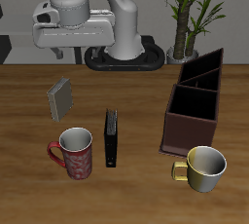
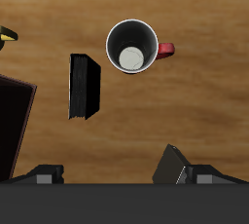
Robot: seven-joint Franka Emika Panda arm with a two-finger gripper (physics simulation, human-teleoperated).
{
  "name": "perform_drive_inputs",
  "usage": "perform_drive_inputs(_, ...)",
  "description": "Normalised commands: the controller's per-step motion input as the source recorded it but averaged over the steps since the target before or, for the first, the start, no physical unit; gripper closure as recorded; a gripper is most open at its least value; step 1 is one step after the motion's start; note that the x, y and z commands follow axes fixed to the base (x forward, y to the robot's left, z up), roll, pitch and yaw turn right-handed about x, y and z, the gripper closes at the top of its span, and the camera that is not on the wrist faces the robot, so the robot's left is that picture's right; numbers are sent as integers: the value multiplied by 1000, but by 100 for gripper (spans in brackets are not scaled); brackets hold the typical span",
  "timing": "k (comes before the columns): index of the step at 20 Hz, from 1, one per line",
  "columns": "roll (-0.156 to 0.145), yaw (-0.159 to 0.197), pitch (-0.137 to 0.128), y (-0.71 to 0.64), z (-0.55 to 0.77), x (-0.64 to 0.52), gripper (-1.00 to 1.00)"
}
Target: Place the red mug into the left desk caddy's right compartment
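Mugs two, one red mug, one left desk caddy

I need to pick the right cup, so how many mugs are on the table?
2. The red mug stands near the front edge beside the black slab; the yellow mug stands in front of the caddy. None seems hidden.

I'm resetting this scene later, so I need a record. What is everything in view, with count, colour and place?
red mug: 1, red with white pattern, upright near the table's front edge.
yellow mug: 1, golden-yellow, in front of the caddy.
caddy: 1, dark brown, open-topped with dividers.
black slab: 1, black, upright beside the red mug.
grey block: 1, grey, farther back than the red mug.
plant: 1, green, behind the table.
table: 1, wood brown.
gripper: 1, white-grey, high above the table, holding nothing.
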Motion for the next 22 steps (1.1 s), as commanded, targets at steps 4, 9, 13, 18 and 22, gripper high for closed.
perform_drive_inputs(4,-66,-59,-37,-439,100,340,-100)
perform_drive_inputs(9,-35,29,-50,-249,45,274,-100)
perform_drive_inputs(13,-44,-48,-35,-211,53,159,-100)
perform_drive_inputs(18,-17,-20,-20,-72,-25,216,-100)
perform_drive_inputs(22,-30,-34,-3,53,-53,169,-100)
